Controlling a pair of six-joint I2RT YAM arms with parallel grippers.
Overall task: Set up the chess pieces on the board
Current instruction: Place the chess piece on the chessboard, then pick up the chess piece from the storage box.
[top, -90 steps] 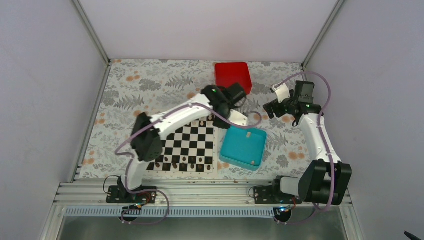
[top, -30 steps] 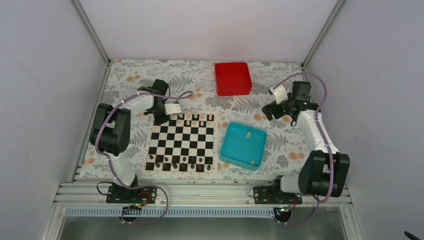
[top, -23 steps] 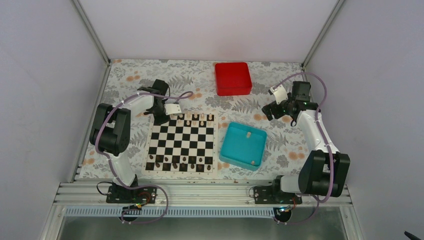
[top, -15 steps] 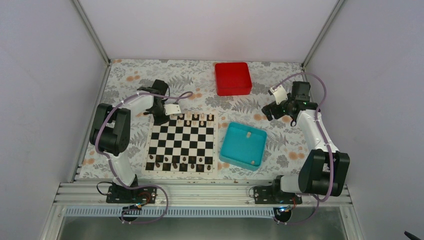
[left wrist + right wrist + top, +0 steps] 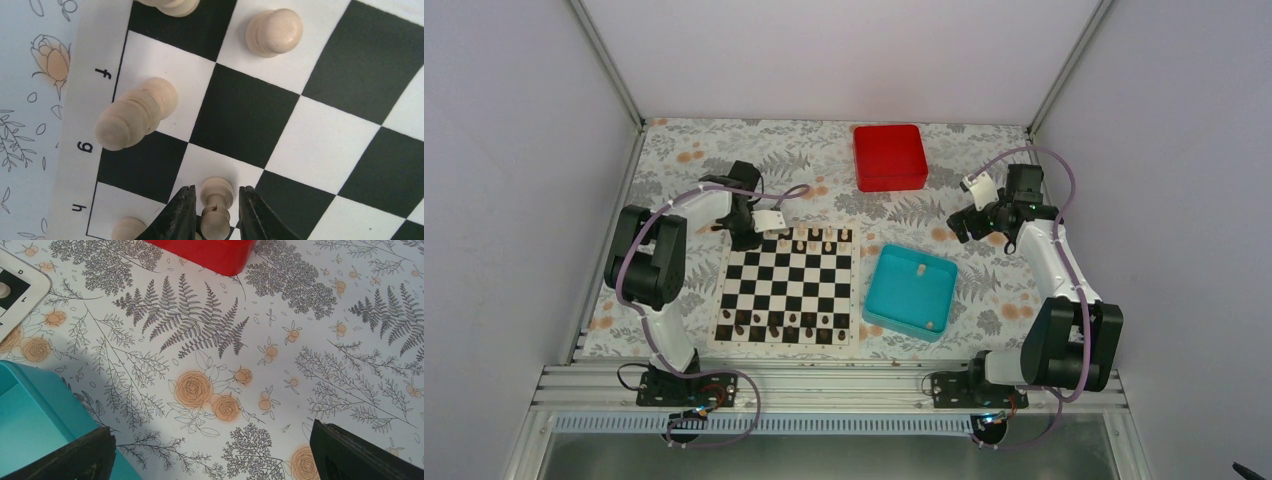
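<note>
On the board [image 5: 789, 285] you can pass over the bare middle ranks; chess pieces [image 5: 814, 234] crowd its far row, and a teal tray [image 5: 873, 283] flanks its right.

On the floral-patterned bench [image 5: 674, 170], the left claw [image 5: 772, 221] hung over the far-left corner of the flat black-and-white checkered chessboard [image 5: 792, 284].

The board [image 5: 789, 285] lies at frame centre on the surface [image 5: 674, 180], chess pieces [image 5: 809, 236] lined along its upper edge, other pieces [image 5: 784, 325] along its lower edge; the tray [image 5: 904, 300] sits right of it, the box [image 5: 889, 156] above
</note>
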